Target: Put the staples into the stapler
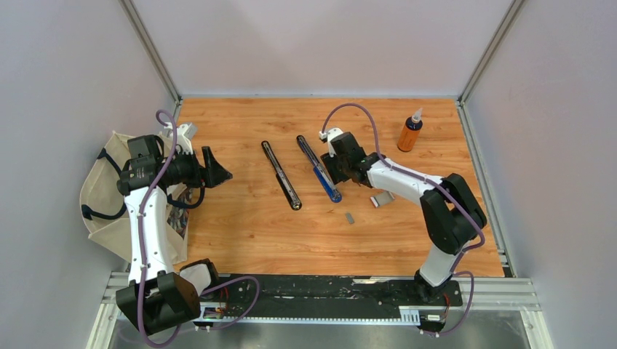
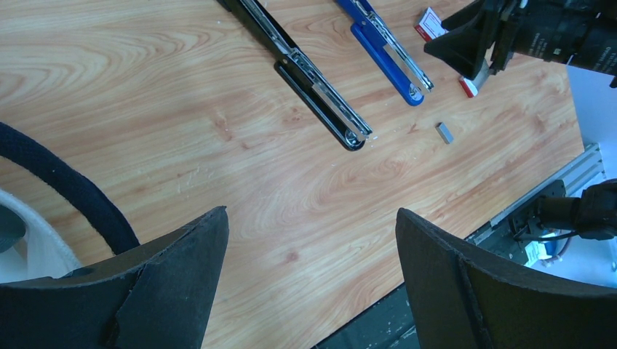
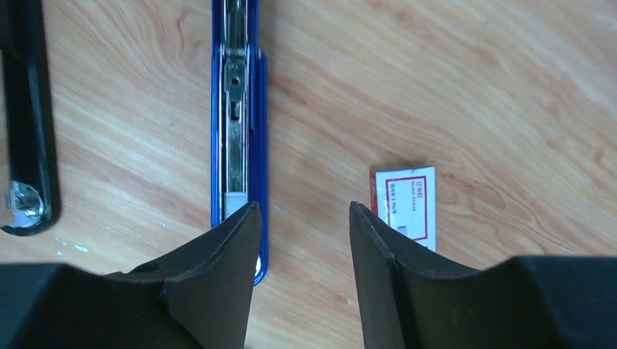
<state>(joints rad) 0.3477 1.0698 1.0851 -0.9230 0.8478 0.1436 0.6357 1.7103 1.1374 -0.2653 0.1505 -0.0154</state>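
Taking twelve o'clock as the far wall in the top view, the blue stapler (image 1: 319, 168) lies opened flat near the middle of the table (image 1: 247, 233), running from 11 to 5 o'clock. A black stapler (image 1: 281, 174), also opened flat, lies parallel to it at its 9 o'clock. The right claw (image 3: 302, 211) hovers over the near end of the blue stapler with its jaws partly apart. Only bare wood shows between them, and it has hold of nothing. In the wrist view one finger (image 3: 225, 247) overlaps the stapler's blue edge, but I cannot tell whether it touches. The staple box (image 3: 407, 207), white with a red label, lies flat on the wood at the claw's 4 o'clock, just beside the other finger and partly hidden by it. The grey staple strip (image 1: 349, 217) lies loose on the table at 5 o'clock of the blue stapler's near end, apart from both staplers and from the box. The left claw (image 2: 311, 212) hangs at the table's 9 o'clock edge, spread wide and empty, above a cloth bag (image 1: 102, 211). An orange bottle (image 1: 410, 132) stands upright at 2 o'clock, well apart from the rest.
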